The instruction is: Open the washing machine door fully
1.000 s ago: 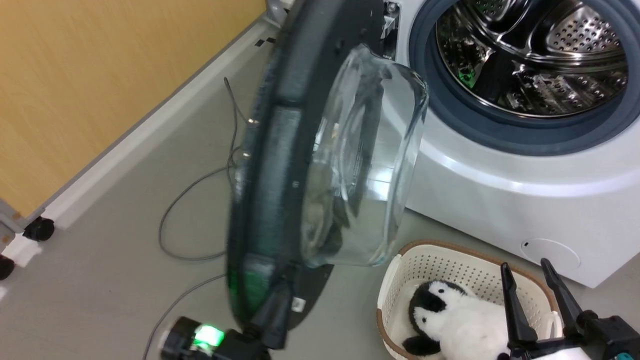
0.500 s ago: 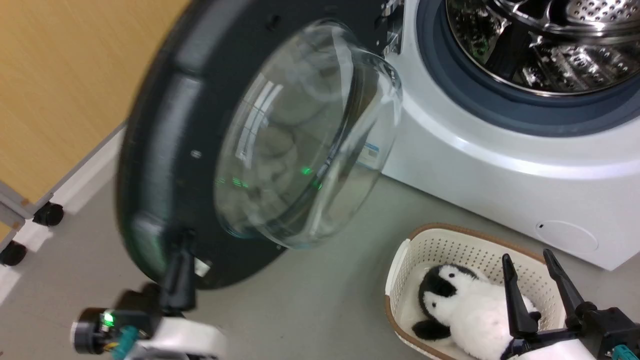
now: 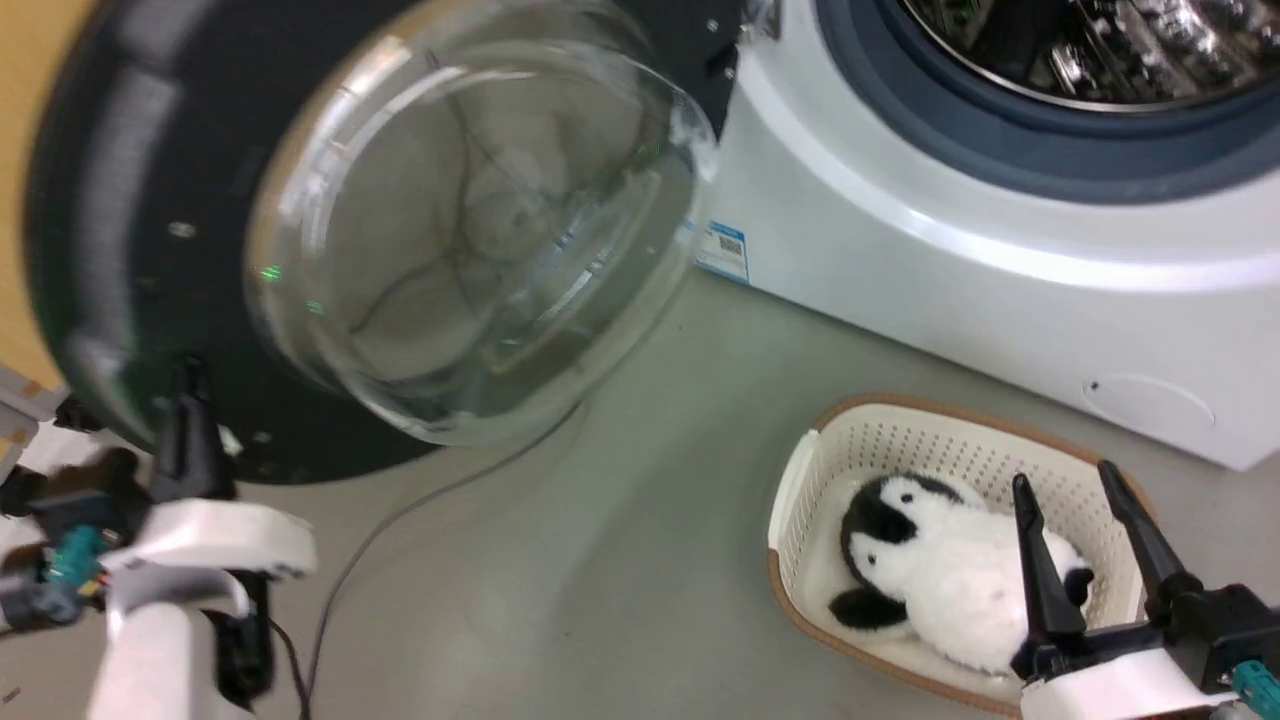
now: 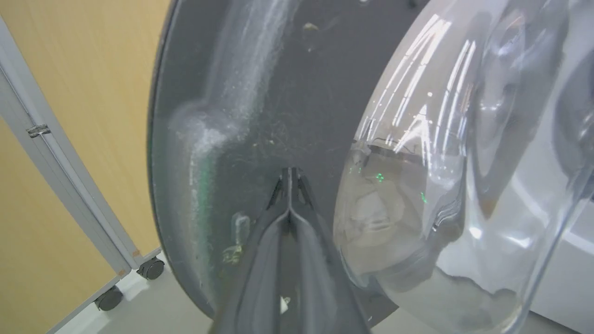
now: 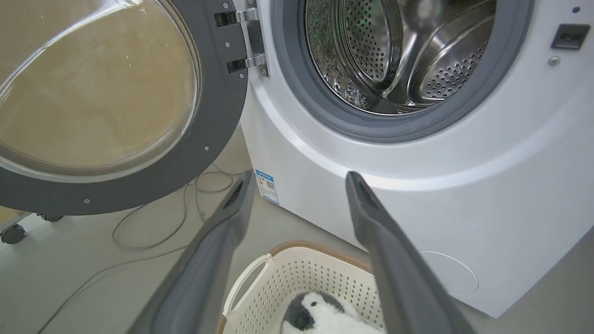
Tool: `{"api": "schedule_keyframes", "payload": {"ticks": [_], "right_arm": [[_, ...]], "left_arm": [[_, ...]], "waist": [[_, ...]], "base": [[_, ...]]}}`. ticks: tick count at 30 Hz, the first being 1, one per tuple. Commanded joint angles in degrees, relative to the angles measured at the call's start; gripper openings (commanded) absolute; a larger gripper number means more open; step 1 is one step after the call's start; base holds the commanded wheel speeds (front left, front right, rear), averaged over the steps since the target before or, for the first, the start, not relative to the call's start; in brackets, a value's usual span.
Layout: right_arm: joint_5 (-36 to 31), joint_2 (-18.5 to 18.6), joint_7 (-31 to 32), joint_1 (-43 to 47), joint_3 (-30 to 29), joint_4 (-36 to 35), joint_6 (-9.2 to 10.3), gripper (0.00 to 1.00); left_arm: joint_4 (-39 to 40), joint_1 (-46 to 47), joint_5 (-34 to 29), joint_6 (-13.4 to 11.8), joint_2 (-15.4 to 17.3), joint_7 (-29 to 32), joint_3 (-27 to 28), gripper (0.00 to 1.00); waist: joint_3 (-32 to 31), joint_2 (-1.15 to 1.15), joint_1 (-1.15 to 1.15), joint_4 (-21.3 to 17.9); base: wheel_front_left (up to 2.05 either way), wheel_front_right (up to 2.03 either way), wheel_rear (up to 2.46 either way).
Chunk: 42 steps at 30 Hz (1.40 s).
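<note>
The washing machine door (image 3: 120,200) is a black disc with a clear glass bowl (image 3: 470,220), swung wide to the left on its metal hinge (image 5: 250,41). Its inner face points toward me. My left gripper (image 3: 190,385) is shut with nothing in it, and its joined tips (image 4: 288,174) rest against the door's dark inner face (image 4: 278,93) near the lower rim. The white washing machine (image 3: 950,270) shows its grey gasket and steel drum (image 5: 394,51). My right gripper (image 3: 1064,473) stands open at the lower right, away from the door (image 5: 218,116).
A cream basket (image 3: 800,480) holding a penguin plush (image 3: 950,570) sits on the floor under my right gripper (image 5: 298,177). A grey cable (image 3: 400,520) runs across the floor. A wood-coloured panel (image 4: 69,139) on castors (image 4: 151,268) stands just behind the door.
The door has swung further open to the left, from nearly edge-on to showing its inner face. My left gripper went left with it. The head camera shifted; the right gripper stayed open.
</note>
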<state>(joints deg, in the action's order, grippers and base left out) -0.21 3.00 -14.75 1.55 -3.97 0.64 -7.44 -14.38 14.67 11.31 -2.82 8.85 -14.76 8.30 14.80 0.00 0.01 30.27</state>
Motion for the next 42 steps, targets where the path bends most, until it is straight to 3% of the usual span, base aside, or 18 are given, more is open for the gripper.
{"api": "schedule_keyframes", "payload": {"ticks": [1,19,33,42], "right_arm": [[-0.61,0.25,-0.25,-1.15,-0.14,-0.3,-0.05,1.0],[-0.76,2.24,-0.25,-4.26,-0.72,-1.32,-0.05,1.0],[-0.85,1.93,-0.25,-4.74,-0.32,-0.68,-0.05,1.0],[-0.09,0.48,-0.25,-3.1,-1.01,-0.02,-0.05,1.0]], "left_arm": [[-1.19,2.26,0.54,0.45,0.63,-0.24,1.75,0.0],[-14.31,13.97,0.25,2.02,4.98,-0.24,15.98,0.0],[-21.71,18.28,-2.13,3.79,6.48,-0.24,18.53,0.0],[-17.77,14.28,-4.65,6.01,5.01,-0.24,18.88,0.0]], "waist": [[1.66,0.0,-0.01,-1.35],[6.86,0.0,-0.01,-6.05],[5.65,0.0,-0.01,-6.72],[-0.25,0.0,-0.01,-7.48]], "base": [[0.0,0.0,0.0],[0.0,0.0,0.0],[0.0,0.0,0.0],[0.0,0.0,0.0]]}}
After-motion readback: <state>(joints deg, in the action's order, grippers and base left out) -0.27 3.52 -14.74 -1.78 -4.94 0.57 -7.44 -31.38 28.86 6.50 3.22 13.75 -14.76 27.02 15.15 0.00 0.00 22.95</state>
